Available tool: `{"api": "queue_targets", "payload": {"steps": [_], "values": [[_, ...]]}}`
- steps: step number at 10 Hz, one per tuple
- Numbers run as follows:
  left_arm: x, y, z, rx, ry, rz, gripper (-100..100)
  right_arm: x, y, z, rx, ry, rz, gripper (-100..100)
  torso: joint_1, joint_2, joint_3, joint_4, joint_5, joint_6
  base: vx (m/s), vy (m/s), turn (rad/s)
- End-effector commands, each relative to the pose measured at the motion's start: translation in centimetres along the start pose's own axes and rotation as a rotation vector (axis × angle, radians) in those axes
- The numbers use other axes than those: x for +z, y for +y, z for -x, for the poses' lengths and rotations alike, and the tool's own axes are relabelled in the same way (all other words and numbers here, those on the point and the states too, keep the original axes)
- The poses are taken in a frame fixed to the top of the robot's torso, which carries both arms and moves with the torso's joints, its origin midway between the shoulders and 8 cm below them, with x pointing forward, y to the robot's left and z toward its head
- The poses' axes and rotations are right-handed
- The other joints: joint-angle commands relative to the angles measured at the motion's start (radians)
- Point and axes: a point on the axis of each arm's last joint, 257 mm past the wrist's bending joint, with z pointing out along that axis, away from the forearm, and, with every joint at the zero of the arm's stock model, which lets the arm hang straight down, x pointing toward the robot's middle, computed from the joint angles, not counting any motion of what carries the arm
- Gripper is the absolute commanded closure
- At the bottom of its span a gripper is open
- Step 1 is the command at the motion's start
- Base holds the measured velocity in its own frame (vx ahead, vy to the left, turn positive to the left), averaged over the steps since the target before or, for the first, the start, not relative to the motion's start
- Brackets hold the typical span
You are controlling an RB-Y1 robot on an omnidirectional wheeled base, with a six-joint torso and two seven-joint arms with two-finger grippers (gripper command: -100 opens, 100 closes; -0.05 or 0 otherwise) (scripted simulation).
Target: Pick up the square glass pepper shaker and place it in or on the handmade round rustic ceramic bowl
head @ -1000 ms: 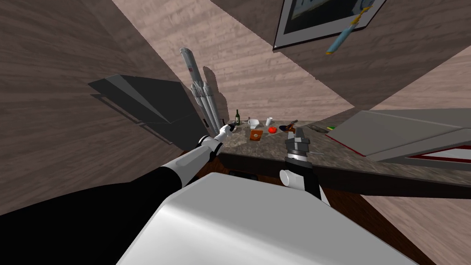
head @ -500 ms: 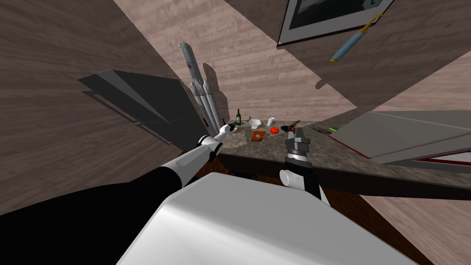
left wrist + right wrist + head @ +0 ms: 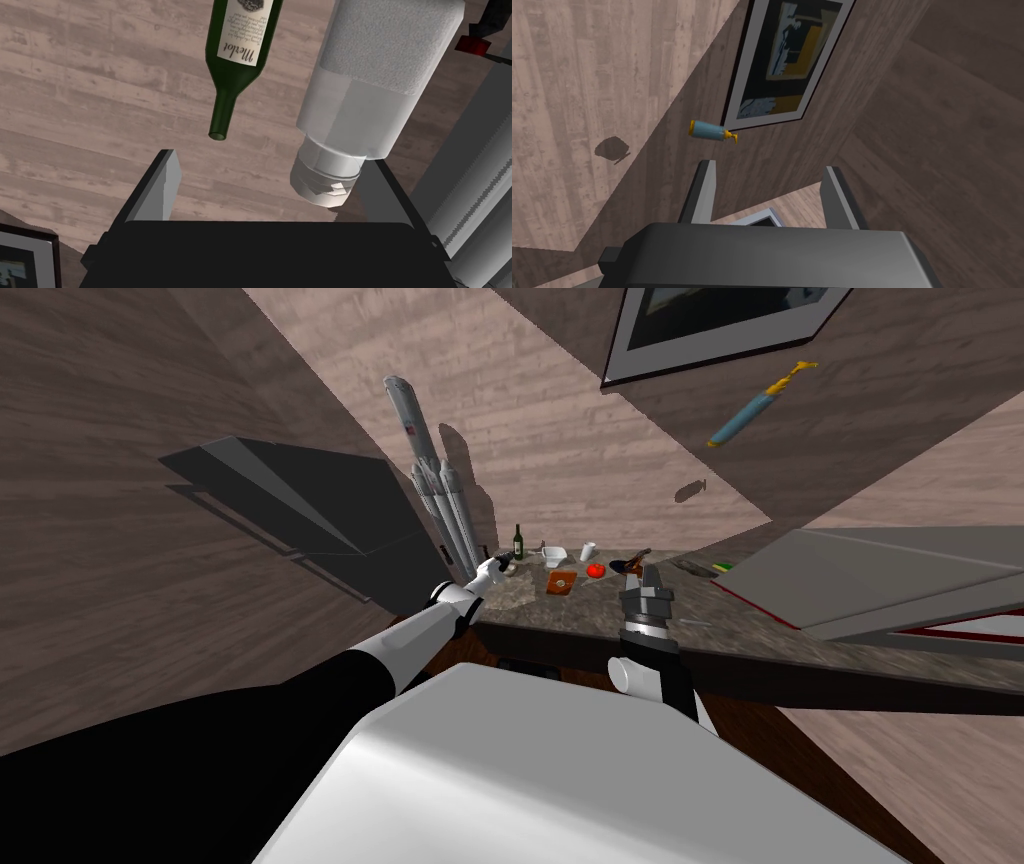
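Observation:
My left gripper (image 3: pixel 505 561) is stretched out over the left end of the stone counter (image 3: pixel 600 608), its fingers wide open. In the left wrist view the pepper shaker (image 3: pixel 365 90) is a square clear body with pale grey filling and a silver cap. It stands between the fingers of the left gripper (image 3: pixel 272 160), its cap close against one fingertip (image 3: pixel 372 190) and well clear of the other. A small greyish round shape (image 3: pixel 511 570), perhaps the bowl, lies right at the gripper, too small to tell more. My right gripper (image 3: pixel 650 576) is held upright above the counter's near edge, open and empty (image 3: pixel 768 172).
A green wine bottle (image 3: pixel 517 541) (image 3: pixel 240 50) stands just behind the shaker. Further right are a white jug (image 3: pixel 553 555), a white cup (image 3: pixel 587 552), a brown board (image 3: pixel 561 582) and a tomato (image 3: pixel 595 570). A tall grey rocket model (image 3: pixel 435 488) stands at the left. A blue and yellow bottle (image 3: pixel 765 391) is in mid-air.
My left fingers have stayed wide open around the shaker. The blue and yellow bottle has dropped lower against the wall. My head camera shifted slightly; the right arm stayed put.

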Motion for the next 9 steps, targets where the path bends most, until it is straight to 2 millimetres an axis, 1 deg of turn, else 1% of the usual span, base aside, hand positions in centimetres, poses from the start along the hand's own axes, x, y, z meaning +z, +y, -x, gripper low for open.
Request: {"api": "queue_targets", "payload": {"steps": [1, 2, 3, 5, 6, 7, 8, 9], "values": [[0.0, 0.0, 0.2, 0.012, -0.002, 0.001, -100, 0.0, 0.0, 0.0, 0.0, 0.0, 0.0, 0, 0.0, 0.0, 0.0, 0.0, 0.0, 0.0, -0.01, 0.004, 0.0], [0.1, 0.5, 1.2, -0.011, -0.013, 0.014, -100, 0.0, 0.0, 0.0, 0.0, 0.0, 0.0, 0, 0.0, 0.0, 0.0, 0.0, 0.0, 0.0, -0.015, 0.006, -0.086], [0.1, 0.5, 1.2, 0.025, -0.014, 0.014, -100, 0.0, 0.0, 0.0, 0.0, 0.0, 0.0, 0, 0.0, 0.0, 0.0, 0.0, 0.0, 0.0, -0.016, 0.007, -0.008], [0.1, 0.4, 1.1, 0.011, -0.01, 0.014, -100, 0.0, 0.0, 0.0, 0.0, 0.0, 0.0, 0, -0.001, 0.0, 0.0, 0.0, 0.0, 0.0, -0.004, 0.002, -0.003], [0.2, 0.8, 2.0, -0.007, -0.019, 0.026, -100, 0.0, 0.0, 0.0, 0.0, 0.0, 0.0, 0, -0.001, 0.0, 0.0, 0.0, 0.0, 0.0, -0.013, 0.006, -0.071], [0.2, 0.9, 2.1, 0.042, -0.022, 0.028, -100, 0.0, 0.0, 0.0, 0.0, 0.0, 0.0, 0, -0.001, 0.0, 0.0, 0.0, 0.0, 0.0, -0.014, 0.01, -0.039], [0.2, 0.8, 1.9, 0.009, -0.016, 0.026, -100, 0.0, 0.0, 0.0, 0.0, 0.0, 0.0, 0, 0.0, 0.0, 0.0, 0.0, 0.0, 0.0, -0.009, 0.005, 0.009], [0.2, 1.2, 2.8, -0.021, -0.024, 0.037, -100, 0.0, 0.0, 0.0, 0.0, 0.0, 0.0, 0, -0.001, 0.0, 0.0, 0.0, 0.0, 0.0, -0.017, 0.006, -0.061]]}}
